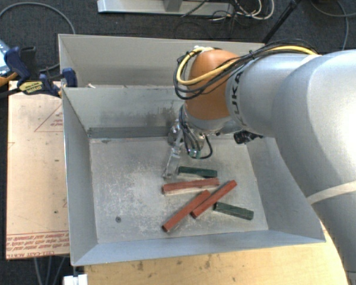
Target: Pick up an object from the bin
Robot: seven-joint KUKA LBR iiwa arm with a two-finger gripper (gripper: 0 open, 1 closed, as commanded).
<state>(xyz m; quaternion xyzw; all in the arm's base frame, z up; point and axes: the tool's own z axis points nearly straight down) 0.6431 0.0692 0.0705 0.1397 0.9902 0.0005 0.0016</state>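
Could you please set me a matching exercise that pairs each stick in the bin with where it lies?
Things:
1 pale brown stick
2 left red stick
3 lower green stick
4 upper green stick

Places:
A farthest back, left end by the gripper
B farthest right
C reaching nearest the front wall of the bin
D directly in front of the rearmost stick

Pairs: 1-D, 2-C, 3-B, 4-A
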